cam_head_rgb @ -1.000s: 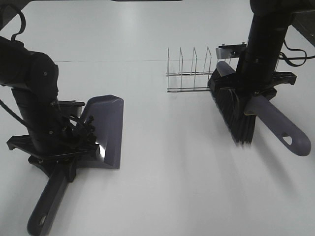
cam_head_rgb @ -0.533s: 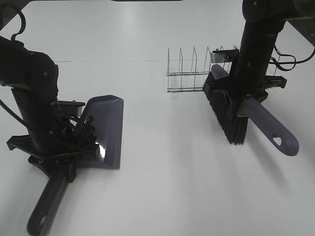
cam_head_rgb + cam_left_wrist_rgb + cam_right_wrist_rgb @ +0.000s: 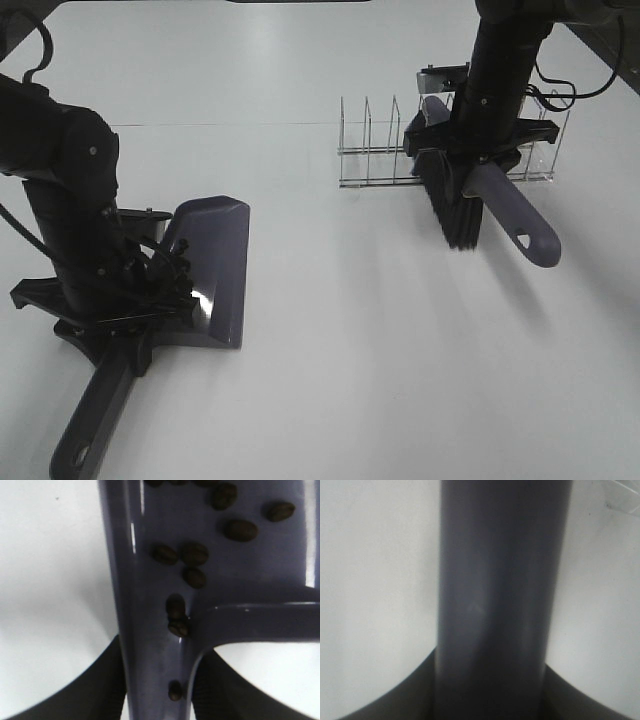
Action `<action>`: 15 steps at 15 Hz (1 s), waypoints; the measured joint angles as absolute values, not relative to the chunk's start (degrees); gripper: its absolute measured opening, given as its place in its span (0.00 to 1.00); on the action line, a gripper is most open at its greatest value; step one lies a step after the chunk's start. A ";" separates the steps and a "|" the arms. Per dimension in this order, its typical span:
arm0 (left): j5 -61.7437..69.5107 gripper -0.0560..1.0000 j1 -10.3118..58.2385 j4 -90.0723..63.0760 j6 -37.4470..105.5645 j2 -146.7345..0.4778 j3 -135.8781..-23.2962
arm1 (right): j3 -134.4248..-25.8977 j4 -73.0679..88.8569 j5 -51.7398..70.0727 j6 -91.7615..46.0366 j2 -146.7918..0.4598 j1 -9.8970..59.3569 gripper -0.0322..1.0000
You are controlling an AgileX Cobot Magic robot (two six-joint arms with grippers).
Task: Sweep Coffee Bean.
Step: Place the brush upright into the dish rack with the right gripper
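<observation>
Gleaming white, the table (image 3: 360, 350) holds a wire rack (image 3: 378, 150) at one o'clock; left gripper (image 3: 130, 330) pinches the dustpan (image 3: 215, 255), coffee beans (image 3: 194, 554) inside, at eight; right gripper (image 3: 478, 175) pinches the brush (image 3: 455, 215).

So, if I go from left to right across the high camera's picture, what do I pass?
dustpan → white table → brush. The wire rack overlaps the brush, so it is left out.
</observation>
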State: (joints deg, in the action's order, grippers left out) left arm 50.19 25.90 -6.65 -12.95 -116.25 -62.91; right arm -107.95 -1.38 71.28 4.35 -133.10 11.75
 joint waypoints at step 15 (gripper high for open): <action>51.85 0.36 25.90 -6.42 -12.78 -116.37 -62.91 | -115.22 2.86 70.70 7.51 -138.08 10.54 0.34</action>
